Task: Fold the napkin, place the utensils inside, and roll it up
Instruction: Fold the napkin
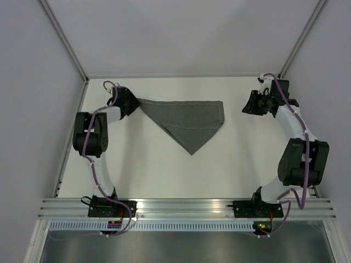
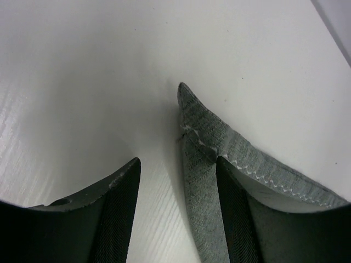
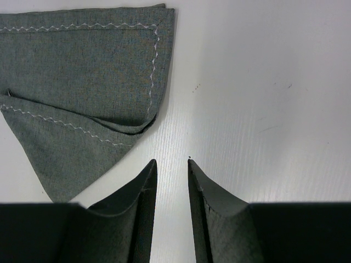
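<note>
The napkin [image 1: 189, 123] is a dark grey cloth with pale stitching, folded into a rough triangle with its point toward the near side, lying at the back of the table. My left gripper [image 1: 137, 102] is at its left corner. In the left wrist view the jaws [image 2: 178, 160] are open and that corner of the napkin [image 2: 200, 164] lies between them, against the right finger. My right gripper [image 1: 248, 104] hovers to the right of the cloth. Its jaws [image 3: 171, 161] stand slightly apart and empty, and the napkin [image 3: 82, 82] lies up and to the left. No utensil is in view.
The white table [image 1: 164, 170] is bounded by grey walls at the back and sides, with an aluminium rail [image 1: 186, 207] along the near edge where both arm bases are mounted.
</note>
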Robot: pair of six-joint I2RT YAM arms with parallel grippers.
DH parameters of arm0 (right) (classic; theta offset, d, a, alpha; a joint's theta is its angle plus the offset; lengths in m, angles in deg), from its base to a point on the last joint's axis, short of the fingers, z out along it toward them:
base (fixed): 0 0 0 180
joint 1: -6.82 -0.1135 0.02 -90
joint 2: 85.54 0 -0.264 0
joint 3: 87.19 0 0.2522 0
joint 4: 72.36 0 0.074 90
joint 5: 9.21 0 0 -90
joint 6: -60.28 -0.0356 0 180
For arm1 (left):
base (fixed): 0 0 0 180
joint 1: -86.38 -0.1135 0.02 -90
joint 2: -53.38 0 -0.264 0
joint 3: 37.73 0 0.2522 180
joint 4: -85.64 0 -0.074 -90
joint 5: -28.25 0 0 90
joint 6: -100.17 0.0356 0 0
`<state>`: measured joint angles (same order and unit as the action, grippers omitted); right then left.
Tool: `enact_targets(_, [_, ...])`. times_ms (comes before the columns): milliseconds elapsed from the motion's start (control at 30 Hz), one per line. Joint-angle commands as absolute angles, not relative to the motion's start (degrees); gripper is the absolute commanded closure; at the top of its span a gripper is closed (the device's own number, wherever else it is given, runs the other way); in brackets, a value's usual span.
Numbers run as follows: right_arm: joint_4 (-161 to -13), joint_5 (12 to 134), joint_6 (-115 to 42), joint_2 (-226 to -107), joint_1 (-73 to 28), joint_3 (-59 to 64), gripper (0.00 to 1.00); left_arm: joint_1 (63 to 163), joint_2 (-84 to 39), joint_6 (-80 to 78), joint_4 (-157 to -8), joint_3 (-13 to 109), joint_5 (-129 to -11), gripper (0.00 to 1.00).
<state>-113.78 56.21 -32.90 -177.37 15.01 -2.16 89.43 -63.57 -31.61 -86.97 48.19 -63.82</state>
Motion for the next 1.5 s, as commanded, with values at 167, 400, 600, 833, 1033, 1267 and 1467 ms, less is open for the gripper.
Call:
enact_targets(167, [-113.54, 55.48, -32.62, -177.65, 14.73, -1.8, 0.65, 87.87, -67.38, -36.85, -89.74, 52.5, -66.41, 0.4])
enact_targets(400, [-113.72, 55.13, -32.53, -177.74, 14.73, -1.62, 0.66, 87.7, -69.67, -37.99, -90.09, 54.34, -67.02, 0.46])
enact_targets(600, [-113.54, 55.13, -32.44, -177.91, 14.82, -1.71, 0.66, 87.7, -71.07, -39.22, -90.8, 54.87, -67.46, 0.56])
enact_targets(833, [-113.54, 55.04, -32.62, -178.0, 14.73, -1.62, 0.66, 87.7, -71.6, -39.4, -92.64, 54.87, -68.95, 0.77])
enact_targets(1033, [-113.72, 55.04, -32.62, -178.09, 14.64, -1.62, 0.66, 87.78, -68.44, -37.73, -100.37, 52.06, -72.81, 0.87])
enact_targets(1267, [-113.63, 55.21, -32.53, -178.18, 14.55, -1.53, 0.66, 88.14, -63.96, -36.06, -113.72, 47.4, -83.27, 0.92])
enact_targets(1467, [-113.46, 55.83, -32.26, -178.18, 14.47, -1.62, 0.66, 91.3, -60.36, -31.93, -120.85, 42.57, -93.8, 0.92])
